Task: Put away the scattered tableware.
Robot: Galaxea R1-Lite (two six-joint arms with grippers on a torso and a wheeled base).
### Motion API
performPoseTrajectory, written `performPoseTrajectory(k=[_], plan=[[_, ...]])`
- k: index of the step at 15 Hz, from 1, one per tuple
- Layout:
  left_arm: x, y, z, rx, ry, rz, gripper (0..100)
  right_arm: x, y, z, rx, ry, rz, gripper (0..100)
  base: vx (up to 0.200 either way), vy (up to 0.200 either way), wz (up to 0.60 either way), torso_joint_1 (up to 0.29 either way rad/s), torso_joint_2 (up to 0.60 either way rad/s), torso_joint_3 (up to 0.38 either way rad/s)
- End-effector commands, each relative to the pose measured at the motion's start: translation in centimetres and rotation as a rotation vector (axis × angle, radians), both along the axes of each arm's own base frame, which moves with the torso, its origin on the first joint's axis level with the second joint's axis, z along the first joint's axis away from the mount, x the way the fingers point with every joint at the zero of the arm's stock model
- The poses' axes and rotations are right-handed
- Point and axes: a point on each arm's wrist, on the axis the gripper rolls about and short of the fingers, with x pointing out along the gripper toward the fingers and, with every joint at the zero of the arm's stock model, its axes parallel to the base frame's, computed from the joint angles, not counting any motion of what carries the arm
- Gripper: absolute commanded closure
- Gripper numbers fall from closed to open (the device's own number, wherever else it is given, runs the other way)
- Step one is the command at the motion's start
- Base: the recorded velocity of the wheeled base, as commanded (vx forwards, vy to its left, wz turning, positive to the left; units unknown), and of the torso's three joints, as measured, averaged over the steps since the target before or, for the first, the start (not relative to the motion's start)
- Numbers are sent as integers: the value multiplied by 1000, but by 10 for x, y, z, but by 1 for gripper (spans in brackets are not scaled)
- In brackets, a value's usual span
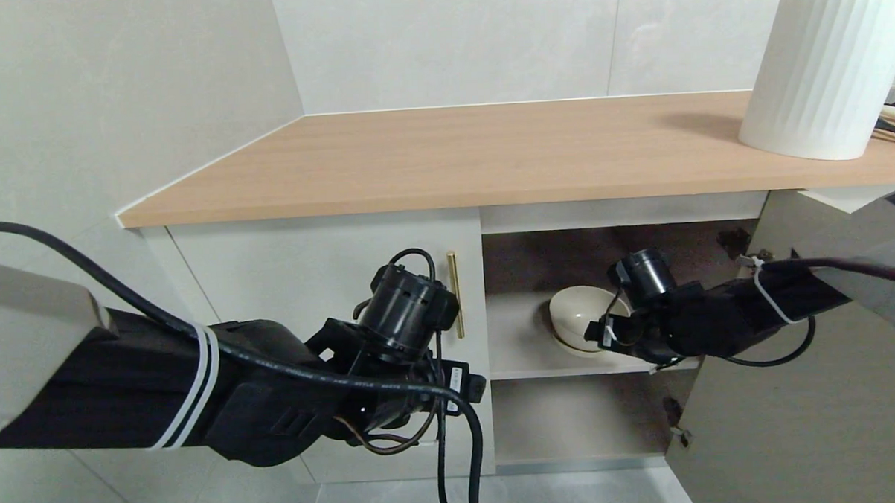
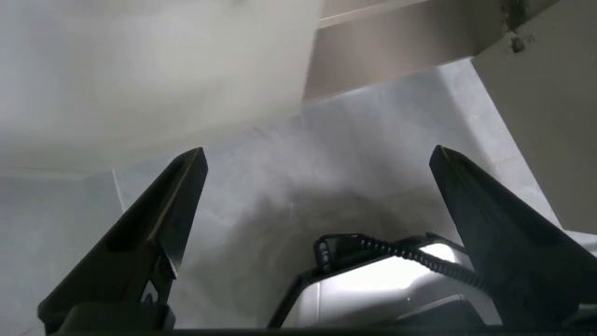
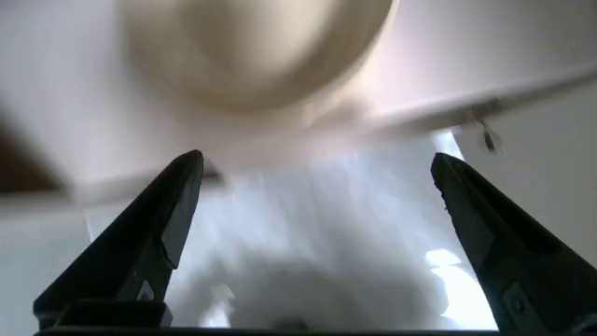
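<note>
Currently, the cream bowl [image 1: 578,314] stands on the upper shelf [image 1: 522,357] of the cabinet [image 1: 610,212] under the bench [image 1: 489,153], in its open right half. The right end effector [image 3: 312,233] is just in front of the bowl, at the cabinet opening, its fingers apart with nothing between them. The left end effector [image 2: 317,233] is low before the cabinet's closed left door [image 1: 307,286], fingers also apart and empty. A white ribbed container [image 1: 828,67] stands on the bench above the cabinet's open door [image 1: 796,418].

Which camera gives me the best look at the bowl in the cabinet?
Head view: the bowl sits on the upper shelf, right end effector beside it. Right wrist view catches it blurred, cropped. Left wrist view faces the floor.
</note>
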Motion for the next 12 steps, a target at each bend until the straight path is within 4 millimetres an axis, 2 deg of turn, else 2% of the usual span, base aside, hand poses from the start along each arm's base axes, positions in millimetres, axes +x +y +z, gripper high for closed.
performPoseTrajectory(k=[1,2,3,5,6,7,10,12], plan=[[-3,6,5,-5,-8,10,0,-40,0,33,-10,-6,68,0,0,0,0,0,0,0],[-4,7,5,-5,-8,10,0,-42,0,35,-12,-3,73,0,0,0,0,0,0,0],[-11,14,8,0,-12,20,0,-71,-5,57,-31,-13,140,0,-200,0,0,2,7,2],[-15,22,5,13,-2,30,0,-97,-8,73,-42,-32,195,0,-200,0,0,2,5,-5],[-21,27,7,15,-3,28,0,-118,-12,76,-56,-12,220,0,-200,0,0,-2,7,2],[-24,29,11,10,-12,26,0,-129,-16,75,-63,3,230,0,-200,0,0,-2,-2,2],[-37,48,46,-65,-100,51,0,-149,-27,78,-62,0,233,0,-200,0,0,2,4,7],[-56,64,50,-73,-109,51,0,-162,-35,76,-66,16,232,0,-200,0,0,0,5,7]])
